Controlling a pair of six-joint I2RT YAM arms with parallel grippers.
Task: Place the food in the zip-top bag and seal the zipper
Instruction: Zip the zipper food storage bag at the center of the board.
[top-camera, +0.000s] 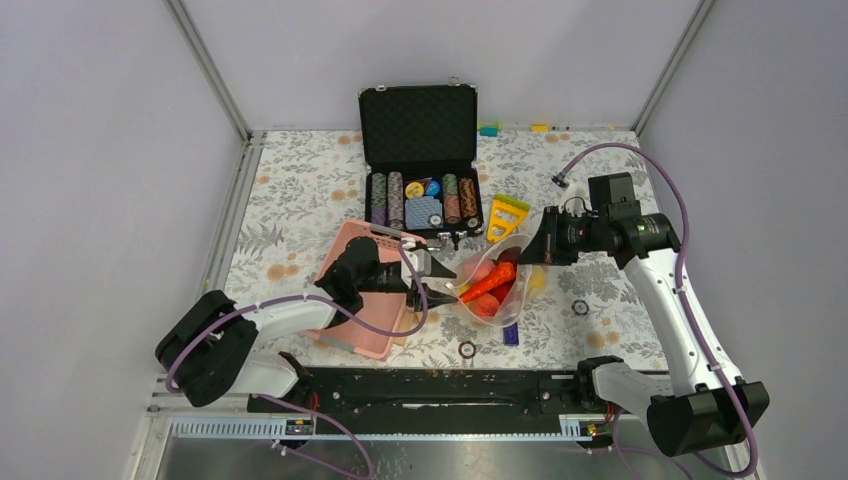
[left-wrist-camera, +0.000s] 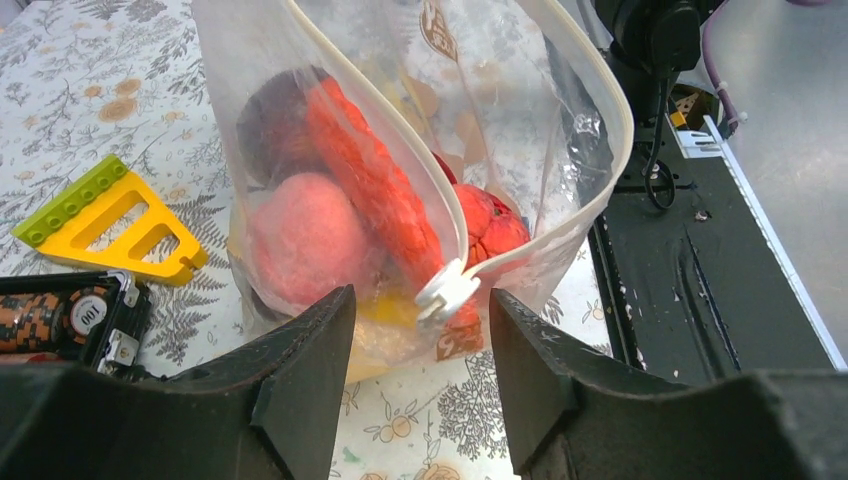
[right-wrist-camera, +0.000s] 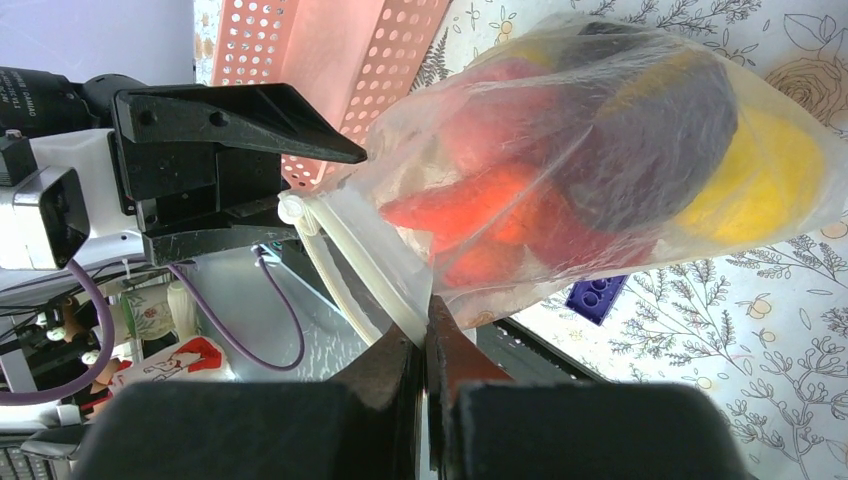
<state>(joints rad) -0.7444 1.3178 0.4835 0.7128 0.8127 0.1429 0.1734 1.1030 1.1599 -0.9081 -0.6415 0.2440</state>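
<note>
The zip-top bag (top-camera: 492, 283) stands mid-table with its mouth open. Inside it, the food shows in the left wrist view: a peach (left-wrist-camera: 305, 240), an orange carrot (left-wrist-camera: 375, 190), a red piece (left-wrist-camera: 492, 225) and a dark purple piece (left-wrist-camera: 270, 120). A yellow piece (right-wrist-camera: 765, 175) shows in the right wrist view. The zipper's white slider (left-wrist-camera: 447, 292) sits at the mouth's near end, between the fingers of my open left gripper (left-wrist-camera: 420, 300), not touched. My right gripper (right-wrist-camera: 428, 315) is shut on the bag's mouth edge and holds it up (top-camera: 532, 253).
An open black case of poker chips (top-camera: 420, 170) stands behind the bag. A yellow and green triangle toy (top-camera: 506, 216) lies beside it. The pink basket (top-camera: 345, 305) lies under my left arm. A purple brick (top-camera: 511, 333) and two small rings (top-camera: 467, 349) lie near the front.
</note>
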